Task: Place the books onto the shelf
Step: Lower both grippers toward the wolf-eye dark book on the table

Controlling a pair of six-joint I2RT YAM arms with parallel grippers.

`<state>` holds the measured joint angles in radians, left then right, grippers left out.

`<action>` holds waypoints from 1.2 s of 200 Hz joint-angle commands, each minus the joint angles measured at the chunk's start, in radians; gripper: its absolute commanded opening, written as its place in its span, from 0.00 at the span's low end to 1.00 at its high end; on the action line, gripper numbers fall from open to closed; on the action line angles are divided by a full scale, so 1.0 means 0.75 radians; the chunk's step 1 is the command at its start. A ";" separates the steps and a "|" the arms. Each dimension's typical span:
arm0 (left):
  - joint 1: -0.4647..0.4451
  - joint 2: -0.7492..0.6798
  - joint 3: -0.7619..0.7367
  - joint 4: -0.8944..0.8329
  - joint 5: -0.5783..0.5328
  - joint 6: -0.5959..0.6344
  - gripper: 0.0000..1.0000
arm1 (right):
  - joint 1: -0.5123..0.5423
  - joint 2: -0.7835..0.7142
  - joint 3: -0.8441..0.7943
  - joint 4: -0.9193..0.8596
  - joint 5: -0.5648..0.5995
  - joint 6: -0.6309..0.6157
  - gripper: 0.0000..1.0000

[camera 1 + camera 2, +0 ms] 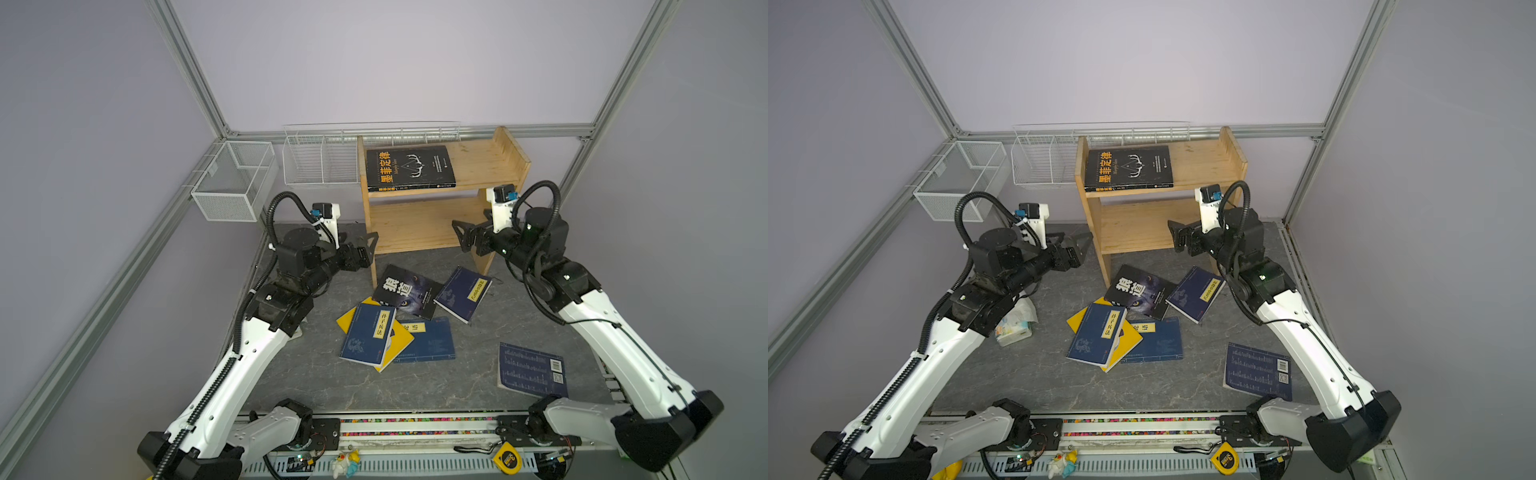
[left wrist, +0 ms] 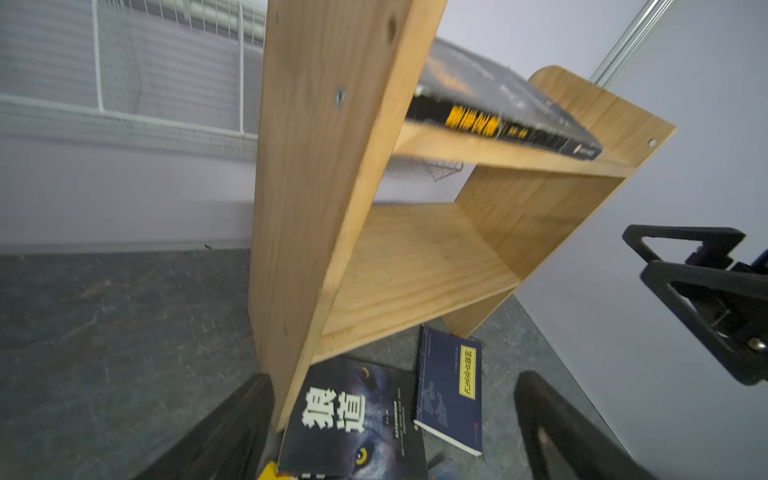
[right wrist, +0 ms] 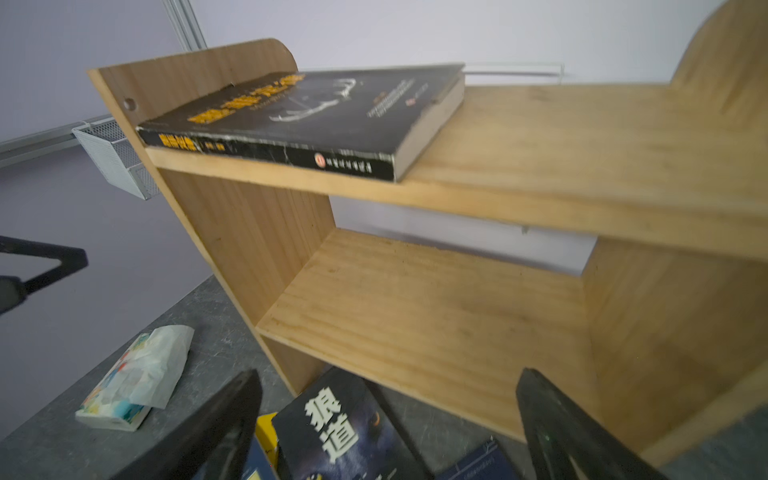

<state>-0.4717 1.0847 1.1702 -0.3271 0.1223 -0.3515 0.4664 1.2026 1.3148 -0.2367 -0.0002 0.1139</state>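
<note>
**One book shelved, six on the bench**

The black book (image 1: 409,168) lies flat on the shelf's (image 1: 478,166) top tier. The others sprawl across the bench (image 1: 316,374), with the wolf-cover book (image 1: 405,291) right at the shelf's foot. Left tool (image 1: 371,246) and right tool (image 1: 460,237) hover spread wide, empty.

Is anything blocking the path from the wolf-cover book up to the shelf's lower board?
Nothing visible does. The shelf's lower board is bare and open-fronted; the wolf-cover book lies just in front of it.
</note>
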 commanded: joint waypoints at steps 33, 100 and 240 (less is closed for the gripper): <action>-0.005 0.100 -0.345 0.111 0.048 -0.196 0.95 | 0.004 -0.154 -0.380 -0.123 0.055 0.375 0.99; 0.006 0.548 -0.266 0.346 0.104 -0.176 0.94 | 0.004 0.200 -0.573 0.136 -0.133 0.737 0.98; 0.009 0.943 -0.271 0.514 0.079 -0.180 0.89 | 0.098 0.756 -0.518 0.222 -0.168 1.040 0.82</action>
<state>-0.4541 1.7565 0.9714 0.0063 0.1532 -0.4995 0.5152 1.7157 0.8963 0.0223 -0.1535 0.8410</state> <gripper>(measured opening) 0.895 0.828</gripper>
